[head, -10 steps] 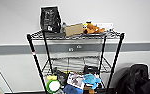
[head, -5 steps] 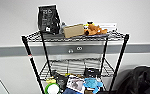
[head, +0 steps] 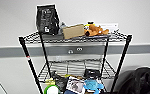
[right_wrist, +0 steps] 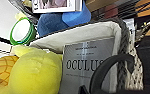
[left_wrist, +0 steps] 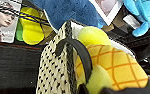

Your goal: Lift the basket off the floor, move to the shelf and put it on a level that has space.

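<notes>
The cream woven basket (left_wrist: 53,75) hangs off the dark carpet floor (left_wrist: 13,67), right beside the shelf's cluttered lower tier. It holds a yellow-orange pineapple plush (left_wrist: 116,67) and a grey Oculus box (right_wrist: 88,65). My left gripper (left_wrist: 82,90) is shut on one dark handle (left_wrist: 78,50). My right gripper (right_wrist: 83,90) is shut on the other handle (right_wrist: 108,65). In the head view the black wire shelf (head: 24,50) stands close ahead. Its level second from the top (head: 68,67) is mostly bare grid, with a dark item (head: 92,73) at its right.
The top tier carries a black bag (head: 47,18), a carton box (head: 73,31) and an orange plush (head: 94,30). Lower down lie a green roll (head: 51,89), a blue plush (head: 92,85) and a picture. A dark bag (head: 141,80) sits right of the shelf. A pale wall stands behind.
The shelf has grown larger in the head view, so the camera has come closer to it. The things on the shelf have not moved.
</notes>
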Controlling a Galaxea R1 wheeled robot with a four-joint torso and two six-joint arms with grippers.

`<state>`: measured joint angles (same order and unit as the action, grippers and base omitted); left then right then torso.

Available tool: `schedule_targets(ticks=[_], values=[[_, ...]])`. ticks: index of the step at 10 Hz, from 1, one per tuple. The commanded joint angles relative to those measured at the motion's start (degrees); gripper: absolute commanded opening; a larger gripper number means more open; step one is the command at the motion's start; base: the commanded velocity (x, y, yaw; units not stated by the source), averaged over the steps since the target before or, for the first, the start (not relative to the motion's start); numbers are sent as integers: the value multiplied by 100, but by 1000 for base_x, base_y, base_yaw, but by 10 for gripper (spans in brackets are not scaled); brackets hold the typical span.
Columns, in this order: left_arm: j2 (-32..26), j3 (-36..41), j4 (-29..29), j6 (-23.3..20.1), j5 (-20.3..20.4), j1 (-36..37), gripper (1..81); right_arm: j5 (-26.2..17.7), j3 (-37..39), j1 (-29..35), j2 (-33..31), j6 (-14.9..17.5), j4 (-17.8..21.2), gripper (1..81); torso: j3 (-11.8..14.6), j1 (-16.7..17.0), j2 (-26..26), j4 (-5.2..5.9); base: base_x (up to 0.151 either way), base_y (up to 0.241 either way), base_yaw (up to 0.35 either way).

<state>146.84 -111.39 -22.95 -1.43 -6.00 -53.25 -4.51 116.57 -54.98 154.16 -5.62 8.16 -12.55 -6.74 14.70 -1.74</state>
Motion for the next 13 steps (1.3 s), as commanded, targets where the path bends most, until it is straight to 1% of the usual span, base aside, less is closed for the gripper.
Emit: schedule_targets(ticks=[1,2,3,5,7,9,13], values=[[-13,328,-139,28,-130,767,10,-111,-329,676,21,26,46,10,0,0,0,0,0,0,0],[-31,345,-139,28,-138,776,10,-103,-460,685,-40,26,46,10,0,2,2,0,0,0,0],[-136,545,-148,28,-103,784,10,-103,-783,720,-189,-1,46,10,0,2,2,0,0,0,0],[-522,1257,-148,37,-86,899,10,-76,-1714,869,-646,-35,55,10,0,0,2,0,0,0,0],[-882,1873,-157,37,19,1022,10,38,-2340,966,-989,-36,72,10,0,0,2,0,0,0,0],[-1138,2331,-156,54,195,1101,10,47,-2692,1045,-1209,-53,116,10,0,0,2,0,0,0,0],[-1490,2938,-157,64,204,1321,10,29,-3246,1265,-1552,-80,168,10,0,0,2,0,0,0,0]])
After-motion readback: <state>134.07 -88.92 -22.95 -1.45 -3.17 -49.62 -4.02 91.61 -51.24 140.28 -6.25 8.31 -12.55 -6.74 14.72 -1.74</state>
